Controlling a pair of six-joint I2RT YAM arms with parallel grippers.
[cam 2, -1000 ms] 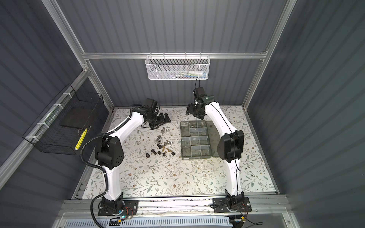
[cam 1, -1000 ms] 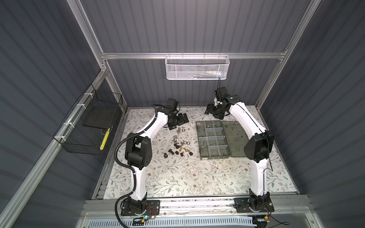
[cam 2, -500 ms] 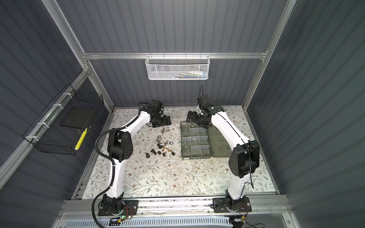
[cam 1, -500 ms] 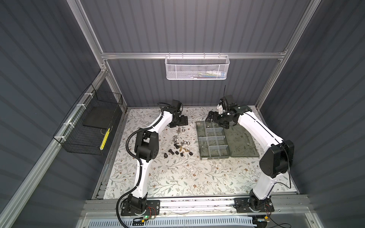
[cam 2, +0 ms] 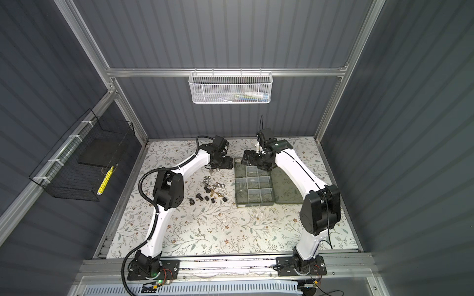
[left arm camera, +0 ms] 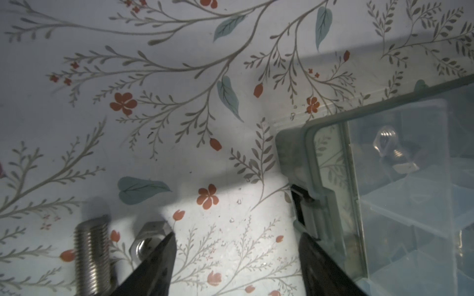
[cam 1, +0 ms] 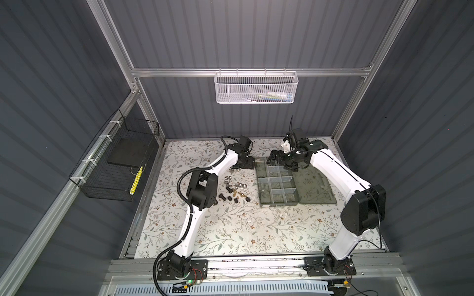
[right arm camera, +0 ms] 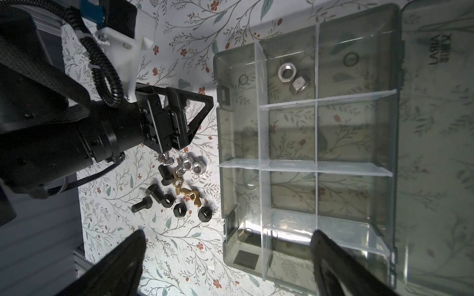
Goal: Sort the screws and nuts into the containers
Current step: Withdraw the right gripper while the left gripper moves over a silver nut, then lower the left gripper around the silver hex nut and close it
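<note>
In both top views the organiser box (cam 1: 279, 204) lies open, its lid (cam 1: 318, 189) folded flat on one long side. The loose screws and nuts (cam 1: 232, 191) sit in a heap just beside the box's other long side. Over the last second the left gripper (cam 1: 246, 164) has slid in until it is just beside the box's far corner. The right gripper (cam 1: 275, 160) has swung across from behind the box and now hangs over its far end.

In the left wrist view the fingers stand apart, though narrower than a second ago, with only bare floral cloth (left arm camera: 230, 194) between them. One fingertip (left arm camera: 166, 246) meets the edge of a silver nut (left arm camera: 146, 241). A silver bolt (left arm camera: 91, 256) lies just beyond the nut, on the side away from the box. The other finger is close to the box's latch. The nut is outside the gap, so as I judge it a pinch from here would catch nothing; the gripper needs to shift away from the box first.

In the right wrist view the fingers are spread wide and empty above the box. Two silver nuts (right arm camera: 292, 77) rest in one end compartment, and the other compartments look bare. Most pieces are still outside the box, so the sorting has barely begun.
</note>
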